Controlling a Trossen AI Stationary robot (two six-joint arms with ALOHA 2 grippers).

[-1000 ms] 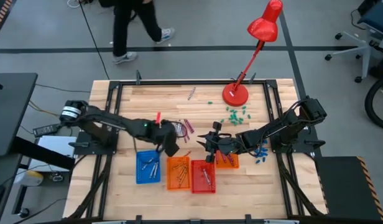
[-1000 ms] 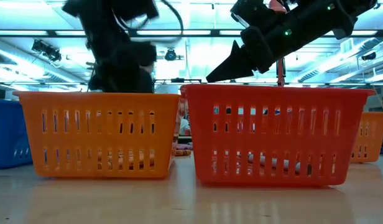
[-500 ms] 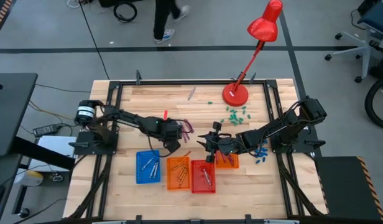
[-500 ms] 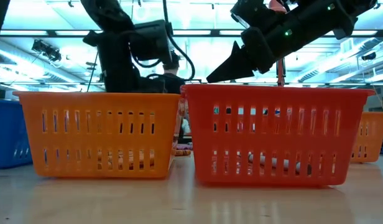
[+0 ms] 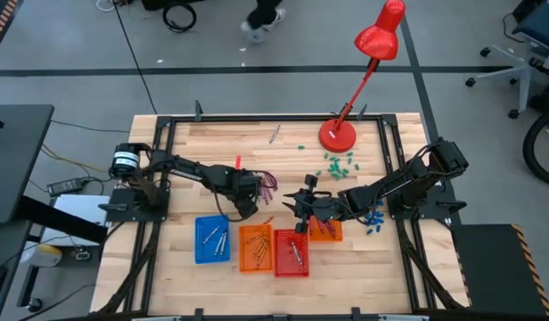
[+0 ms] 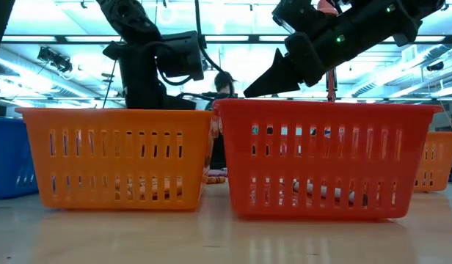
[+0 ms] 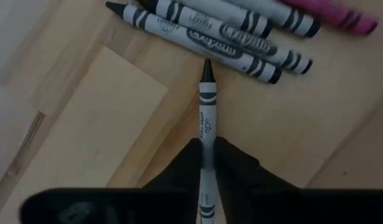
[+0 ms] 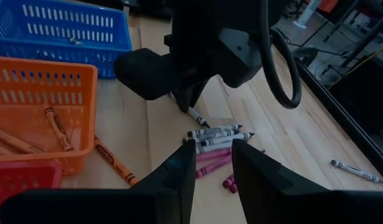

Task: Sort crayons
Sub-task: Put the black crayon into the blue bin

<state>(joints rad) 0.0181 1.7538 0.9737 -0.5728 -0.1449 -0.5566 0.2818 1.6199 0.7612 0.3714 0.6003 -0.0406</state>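
High view: left hand point(image 5: 249, 190) down at the crayon pile point(image 5: 266, 182), just behind the orange basket point(image 5: 256, 248); right hand point(image 5: 303, 207) waits, fingers apart. Left wrist view: fingers pinch a grey crayon point(image 7: 207, 134), its long axis in line with the hand, tip toward the pile.

Your left arm reached in from the table's left edge, elbow bent, wrist pitched down near mid-table. Left gripper point(image 7: 207, 163) had its fingers point(image 7: 179, 171) pinched on a grey-white crayon point(image 7: 206, 118). Right arm stretched in low from the right; right gripper point(image 8: 211, 163) hung with fingers apart, holding nothing.
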